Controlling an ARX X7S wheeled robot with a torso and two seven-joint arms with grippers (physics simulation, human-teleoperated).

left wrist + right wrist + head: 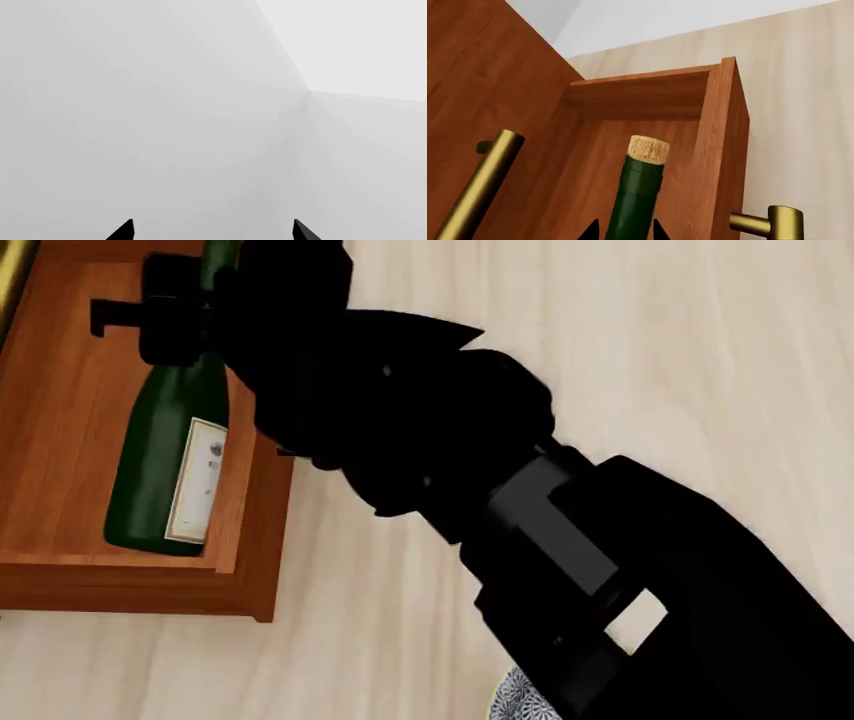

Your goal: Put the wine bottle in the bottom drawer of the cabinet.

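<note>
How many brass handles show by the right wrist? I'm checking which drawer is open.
2: one long bar handle on the cabinet front beside the open drawer, another handle at the drawer's near edge. Others may be out of view.

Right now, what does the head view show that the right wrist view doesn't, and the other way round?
Only the head view shows the wine bottle's white label, its wide lower body lying inside the bottom drawer, and the right arm reaching over it. Only the right wrist view shows the tan cork, the brass handle of a drawer above, and the right hand fingertips either side of the neck. Both share the bottle, the drawer and the pale floor.
</note>
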